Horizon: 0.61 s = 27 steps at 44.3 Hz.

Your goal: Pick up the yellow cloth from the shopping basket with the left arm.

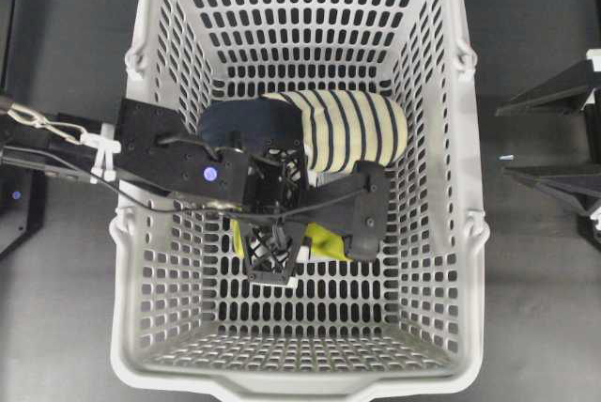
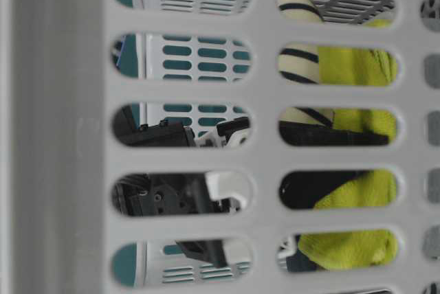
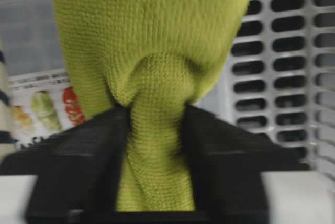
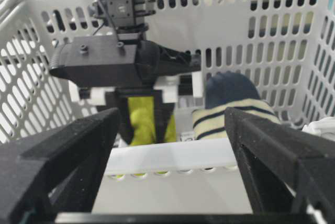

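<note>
The yellow cloth [image 3: 152, 51] is pinched into a narrow fold between the black fingers [image 3: 84, 150] of my left gripper [image 3: 156, 111], which is shut on it. Overhead, the left gripper [image 1: 315, 238] reaches down into the middle of the light-grey shopping basket [image 1: 150, 233]. Only small patches of the cloth [image 1: 326, 242] show beneath it. From the right wrist view the cloth [image 4: 141, 119] hangs between the left arm's fingers. My right gripper [image 1: 549, 136] stands open outside the basket's right side, its fingers [image 4: 68, 156] wide apart over the rim [image 4: 172, 158].
A cream-and-navy striped slipper [image 1: 352, 130] lies in the basket just behind the left gripper, touching or nearly touching it. A clear plastic package with a printed label [image 3: 42, 103] shows in the basket. The perforated basket walls [image 2: 62, 136] enclose the left arm on all sides. A dark table [image 1: 66, 308] surrounds the basket.
</note>
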{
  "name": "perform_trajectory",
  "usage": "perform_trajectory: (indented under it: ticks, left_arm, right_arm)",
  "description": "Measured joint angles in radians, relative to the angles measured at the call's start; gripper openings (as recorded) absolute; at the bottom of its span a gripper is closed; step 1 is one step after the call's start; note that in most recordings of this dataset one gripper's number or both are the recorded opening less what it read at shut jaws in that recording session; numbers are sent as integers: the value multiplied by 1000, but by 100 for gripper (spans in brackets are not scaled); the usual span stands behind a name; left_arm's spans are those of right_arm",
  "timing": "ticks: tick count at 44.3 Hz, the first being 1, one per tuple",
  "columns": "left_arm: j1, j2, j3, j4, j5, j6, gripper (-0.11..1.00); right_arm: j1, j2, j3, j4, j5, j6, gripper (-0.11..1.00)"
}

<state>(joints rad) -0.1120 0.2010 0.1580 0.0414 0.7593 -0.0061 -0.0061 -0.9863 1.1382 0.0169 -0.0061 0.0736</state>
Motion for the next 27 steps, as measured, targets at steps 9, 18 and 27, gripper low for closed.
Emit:
perform_trajectory:
  ticks: [9, 18, 27]
  left_arm:
    - [0, -32, -18, 0, 44, 11, 18]
    - [0, -92, -169, 0, 210, 14, 18]
    - [0, -110, -423, 0, 433, 17, 18]
  right_arm:
    - [-5, -5, 3, 0, -2, 0, 77]
    - [-8, -23, 8, 0, -2, 0, 77]
    - [-9, -48, 18, 0, -2, 0, 77]
